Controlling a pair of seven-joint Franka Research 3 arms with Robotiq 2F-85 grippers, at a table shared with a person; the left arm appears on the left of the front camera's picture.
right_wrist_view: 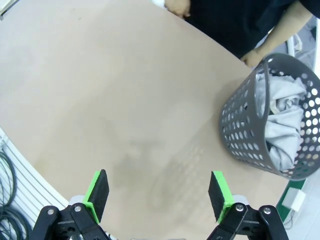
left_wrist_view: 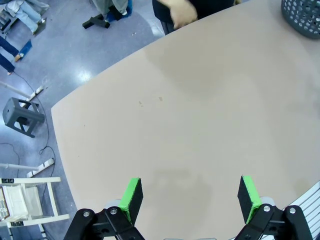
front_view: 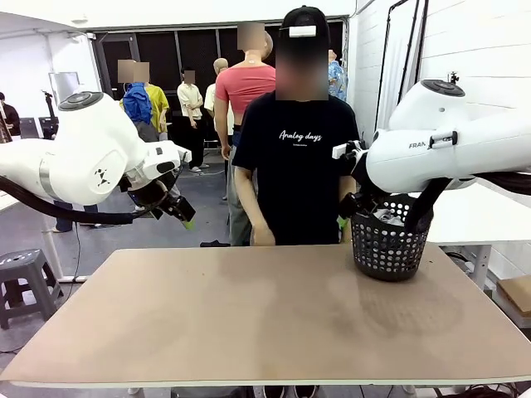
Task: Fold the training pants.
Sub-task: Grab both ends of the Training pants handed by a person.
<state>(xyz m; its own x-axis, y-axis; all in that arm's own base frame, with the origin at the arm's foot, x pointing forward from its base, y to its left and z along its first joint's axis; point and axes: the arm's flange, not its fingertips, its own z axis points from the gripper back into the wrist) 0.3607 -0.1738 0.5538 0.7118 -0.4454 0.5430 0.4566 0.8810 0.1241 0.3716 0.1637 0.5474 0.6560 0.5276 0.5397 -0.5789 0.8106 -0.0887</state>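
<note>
The left gripper [left_wrist_view: 190,189] is hovering spread wide over the bare table [left_wrist_view: 200,100]; the right gripper [right_wrist_view: 158,186] is hanging likewise released; at the far right, the training pants [right_wrist_view: 285,120] are lying crumpled inside the basket [right_wrist_view: 239,131]; being light, limp jersey, they are likely sagging when lifted; pinching the topmost fold is looking best.

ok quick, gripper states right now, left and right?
Left gripper: open, holding nothing.
Right gripper: open, holding nothing.

White rounded arms [front_view: 87,157], black cable [front_view: 50,212], black jaws, green pads [left_wrist_view: 131,197].
</note>
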